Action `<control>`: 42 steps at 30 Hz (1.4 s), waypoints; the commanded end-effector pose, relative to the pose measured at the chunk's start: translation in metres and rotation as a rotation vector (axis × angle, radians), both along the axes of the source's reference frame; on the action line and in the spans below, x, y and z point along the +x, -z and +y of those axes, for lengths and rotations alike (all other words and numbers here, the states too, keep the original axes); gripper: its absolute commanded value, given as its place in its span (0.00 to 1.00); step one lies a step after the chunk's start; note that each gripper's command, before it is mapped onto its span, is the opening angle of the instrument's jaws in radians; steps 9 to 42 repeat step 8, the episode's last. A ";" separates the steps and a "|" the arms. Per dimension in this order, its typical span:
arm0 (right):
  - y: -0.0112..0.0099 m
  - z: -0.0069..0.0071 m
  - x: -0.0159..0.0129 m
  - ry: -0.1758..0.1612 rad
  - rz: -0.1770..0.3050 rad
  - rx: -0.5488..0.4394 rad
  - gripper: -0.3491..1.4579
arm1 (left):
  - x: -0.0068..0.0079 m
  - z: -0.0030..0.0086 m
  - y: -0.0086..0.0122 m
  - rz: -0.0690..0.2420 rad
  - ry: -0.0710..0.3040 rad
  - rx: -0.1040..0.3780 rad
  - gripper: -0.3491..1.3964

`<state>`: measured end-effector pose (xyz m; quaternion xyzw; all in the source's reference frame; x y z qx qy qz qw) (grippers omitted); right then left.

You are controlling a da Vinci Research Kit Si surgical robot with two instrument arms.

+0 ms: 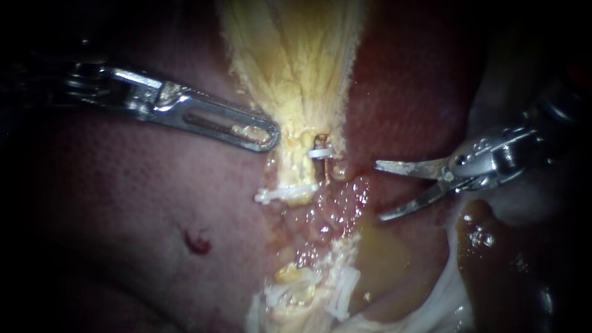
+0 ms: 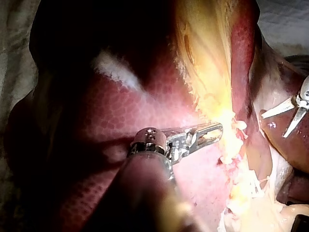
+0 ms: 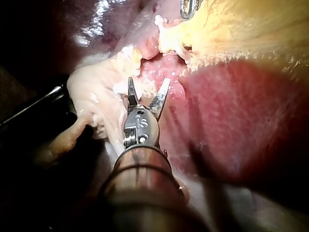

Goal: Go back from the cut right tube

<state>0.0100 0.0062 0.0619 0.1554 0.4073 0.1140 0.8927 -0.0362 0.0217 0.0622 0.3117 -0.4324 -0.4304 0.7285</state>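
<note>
Two instruments logged: right instrument (image 1: 378,190) stood with jaws parted and empty just beside the cut right tube (image 1: 337,171) under its white clip (image 1: 320,152), seemingly free to withdraw; left instrument (image 1: 270,137) lay with jaws closed against the gallbladder (image 1: 296,61), seemingly steadying it.

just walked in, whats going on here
Two instruments are working over a liver with yellow tissue running down its middle. The right instrument, tipped with two blades, stands open and holds nothing, a little apart from the right tube, which carries a white clip. The left instrument has its tip at the edge of the yellow tissue.
</note>
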 end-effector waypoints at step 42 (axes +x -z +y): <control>0.0003 0.0001 0.0001 0.001 -0.002 0.002 1.00 | 0.0001 0.0001 0.0000 0.001 0.000 0.000 0.00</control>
